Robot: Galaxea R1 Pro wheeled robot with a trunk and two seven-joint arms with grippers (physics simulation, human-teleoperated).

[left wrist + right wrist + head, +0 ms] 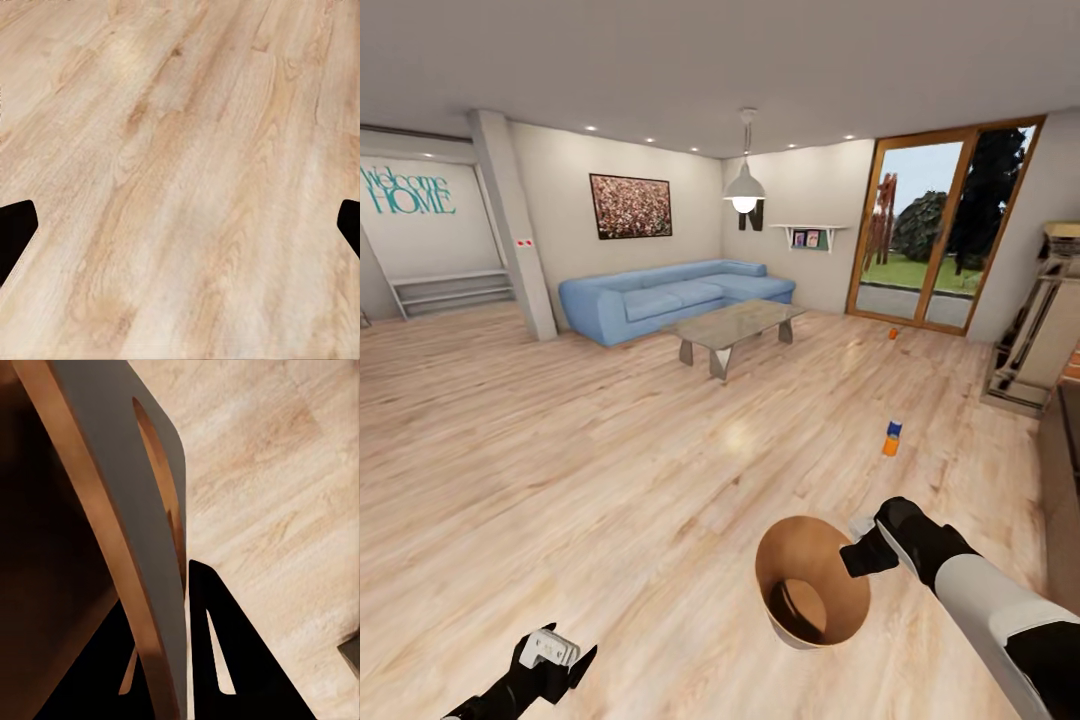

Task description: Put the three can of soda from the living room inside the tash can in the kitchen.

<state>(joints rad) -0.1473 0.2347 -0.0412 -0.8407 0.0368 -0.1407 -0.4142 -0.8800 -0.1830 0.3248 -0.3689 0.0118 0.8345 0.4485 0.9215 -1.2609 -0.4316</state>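
copper bin in right fingers

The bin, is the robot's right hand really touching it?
Touching. In the right wrist view the right gripper has the bin wall pinched between its two fingers; the head view shows it clamped on the rim.

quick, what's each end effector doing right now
Left end effector: open, holding nothing, above the floor.
Right end effector: shut on the bin rim.
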